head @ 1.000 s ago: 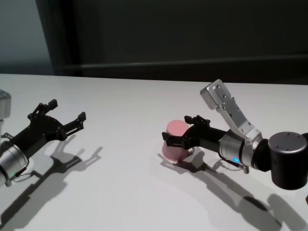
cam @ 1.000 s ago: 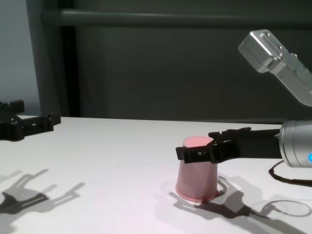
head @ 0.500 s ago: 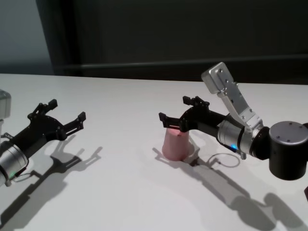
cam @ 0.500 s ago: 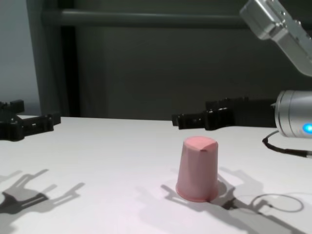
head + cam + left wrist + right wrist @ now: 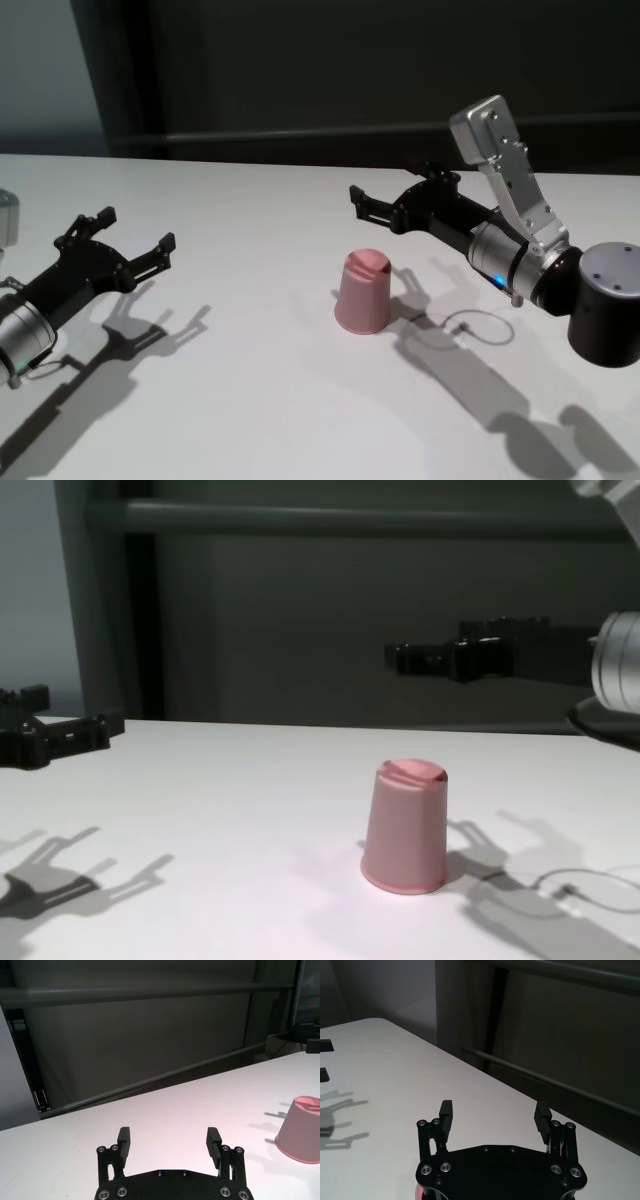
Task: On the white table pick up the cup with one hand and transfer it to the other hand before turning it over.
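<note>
The pink cup (image 5: 362,292) stands upside down, base up, on the white table (image 5: 250,410); it also shows in the chest view (image 5: 405,825) and the left wrist view (image 5: 299,1129). My right gripper (image 5: 393,190) is open and empty, raised above the table, behind and to the right of the cup and clear of it; the chest view (image 5: 432,656) and right wrist view (image 5: 493,1112) show it too. My left gripper (image 5: 137,228) is open and empty, low over the table far to the cup's left (image 5: 169,1138).
A dark wall with a horizontal rail (image 5: 330,518) runs behind the table's far edge. The right arm's thin cable (image 5: 478,327) casts a looped shadow on the table right of the cup. White tabletop (image 5: 200,780) stretches between the left gripper and the cup.
My right gripper has let go of the cup, risen and drawn back to the right. The cup stays inverted on the table. The left arm has not moved.
</note>
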`<state>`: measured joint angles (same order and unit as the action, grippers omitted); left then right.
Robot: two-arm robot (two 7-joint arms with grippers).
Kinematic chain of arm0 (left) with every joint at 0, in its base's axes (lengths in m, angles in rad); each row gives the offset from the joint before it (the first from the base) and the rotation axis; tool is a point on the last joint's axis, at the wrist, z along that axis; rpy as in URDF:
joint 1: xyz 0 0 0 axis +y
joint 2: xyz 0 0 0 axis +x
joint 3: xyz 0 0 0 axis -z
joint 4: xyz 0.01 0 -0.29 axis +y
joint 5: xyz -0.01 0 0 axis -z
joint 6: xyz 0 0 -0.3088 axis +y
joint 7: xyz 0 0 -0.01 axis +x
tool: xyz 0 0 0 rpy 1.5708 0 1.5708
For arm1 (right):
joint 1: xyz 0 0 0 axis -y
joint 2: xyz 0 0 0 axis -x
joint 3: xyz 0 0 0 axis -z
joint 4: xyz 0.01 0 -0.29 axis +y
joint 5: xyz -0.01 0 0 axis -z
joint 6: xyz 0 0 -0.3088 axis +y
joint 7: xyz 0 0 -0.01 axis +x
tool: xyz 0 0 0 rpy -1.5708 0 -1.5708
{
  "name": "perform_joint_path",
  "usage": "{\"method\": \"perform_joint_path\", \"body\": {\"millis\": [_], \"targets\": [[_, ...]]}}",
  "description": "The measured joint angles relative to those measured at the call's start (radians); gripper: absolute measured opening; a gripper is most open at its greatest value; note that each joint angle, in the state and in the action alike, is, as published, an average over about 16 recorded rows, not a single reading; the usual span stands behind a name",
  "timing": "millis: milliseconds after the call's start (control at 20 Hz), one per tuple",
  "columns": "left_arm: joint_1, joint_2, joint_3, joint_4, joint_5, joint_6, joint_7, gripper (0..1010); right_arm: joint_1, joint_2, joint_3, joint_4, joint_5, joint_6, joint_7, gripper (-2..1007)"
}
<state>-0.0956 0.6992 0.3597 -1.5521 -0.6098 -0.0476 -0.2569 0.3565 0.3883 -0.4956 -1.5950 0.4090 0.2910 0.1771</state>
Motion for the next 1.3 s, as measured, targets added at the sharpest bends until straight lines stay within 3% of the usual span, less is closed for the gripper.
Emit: {"method": "perform_joint_path", "body": {"millis": [350, 650, 1300], "targets": [[0.0, 0.0, 0.0, 0.0, 0.0, 0.0, 0.0, 1003, -0.063, -0.002, 0.069, -0.023, -0.02, -0.051, -0.065, 1000], [0.0, 0.0, 0.0, 0.0, 0.0, 0.0, 0.0, 1003, -0.118, -0.002, 0.116, -0.037, -0.032, -0.072, -0.102, 1000], [0.0, 0.0, 0.0, 0.0, 0.0, 0.0, 0.0, 1003, -0.207, -0.007, 0.181, -0.062, -0.048, -0.083, -0.138, 1000]]}}
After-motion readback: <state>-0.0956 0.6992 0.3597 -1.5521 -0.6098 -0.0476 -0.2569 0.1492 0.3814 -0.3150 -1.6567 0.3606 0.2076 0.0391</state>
